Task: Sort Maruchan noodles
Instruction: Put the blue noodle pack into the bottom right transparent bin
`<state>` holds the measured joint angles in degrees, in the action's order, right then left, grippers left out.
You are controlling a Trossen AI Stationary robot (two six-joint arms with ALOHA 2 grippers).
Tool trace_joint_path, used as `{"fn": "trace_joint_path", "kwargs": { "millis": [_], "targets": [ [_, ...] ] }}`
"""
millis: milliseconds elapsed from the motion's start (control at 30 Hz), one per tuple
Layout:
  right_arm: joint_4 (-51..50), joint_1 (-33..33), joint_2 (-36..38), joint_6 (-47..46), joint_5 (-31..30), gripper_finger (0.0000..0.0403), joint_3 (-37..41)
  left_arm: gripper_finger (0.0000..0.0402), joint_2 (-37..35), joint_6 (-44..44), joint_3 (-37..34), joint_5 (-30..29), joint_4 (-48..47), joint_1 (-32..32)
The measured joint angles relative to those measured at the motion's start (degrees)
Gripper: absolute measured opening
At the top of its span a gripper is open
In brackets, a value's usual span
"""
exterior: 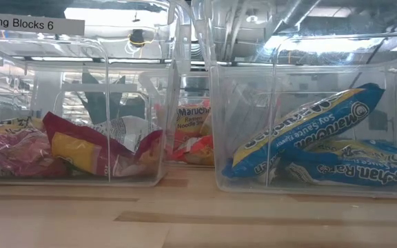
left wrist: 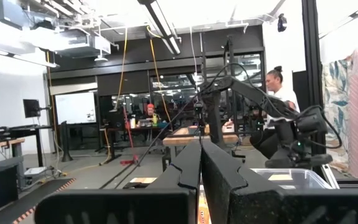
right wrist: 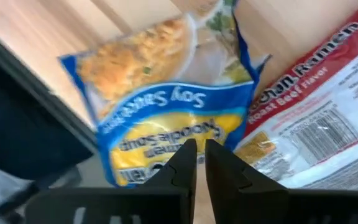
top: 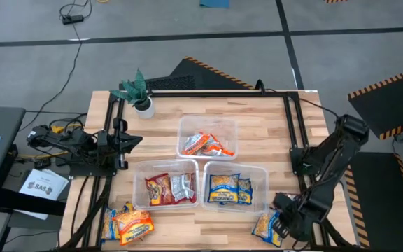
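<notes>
At the bench's (top: pixel 257 126) five o'clock corner, the right gripper's (right wrist: pixel 201 163) fingers, barely parted, hover over the blue soy-sauce packet (right wrist: pixel 173 106), risking snagging the overlapping red packet (right wrist: pixel 316 118).

The wooden table (top: pixel 257 133) carries three clear tubs (top: pixel 206 136), a potted plant (top: pixel 140 94), and loose noodle packets (top: pixel 126 224) (near both front corners).

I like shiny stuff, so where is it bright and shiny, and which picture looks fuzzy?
Low view: ceiling lights glare on the clear tubs' walls. Left wrist view: ceiling lamps wash out white. Right wrist view: the blue soy sauce packet looks soft and smeared close up, right above the right end effector.
</notes>
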<state>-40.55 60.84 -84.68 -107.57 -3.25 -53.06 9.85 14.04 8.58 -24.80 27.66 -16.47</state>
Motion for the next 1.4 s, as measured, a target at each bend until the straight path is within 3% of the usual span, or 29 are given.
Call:
{"fn": "trace_joint_path", "kwargs": {
  "millis": [267, 667, 833, 1167, 1400],
  "targets": [
    [0.69, -0.99, -3.07, 6.05, 6.16, 0.0058, 0.00, 0.0000, 0.00, 1.82, 0.00, 0.00, 0.04, 0.00],
    [-0.10, -2.97, -3.02, 5.60, 6.10, 0.0067, 0.00, 0.0000, 0.00, 1.38, 0.00, 0.00, 0.11, 0.00],
    [-0.15, -4.05, -3.02, 5.60, 6.12, 0.0109, 0.00, 0.0000, 0.00, 1.40, 0.00, 0.00, 0.11, 0.02],
    [-2.06, -3.39, -2.95, 5.95, 5.99, 0.0252, -0.02, 0.0000, 0.00, 1.38, 0.00, 0.00, 0.13, 0.00],
    [-2.72, -2.43, -5.82, 10.20, 5.68, 0.0276, -0.02, 0.0000, 0.00, 1.38, 0.00, 0.00, 0.17, 0.00]
  ]
}}
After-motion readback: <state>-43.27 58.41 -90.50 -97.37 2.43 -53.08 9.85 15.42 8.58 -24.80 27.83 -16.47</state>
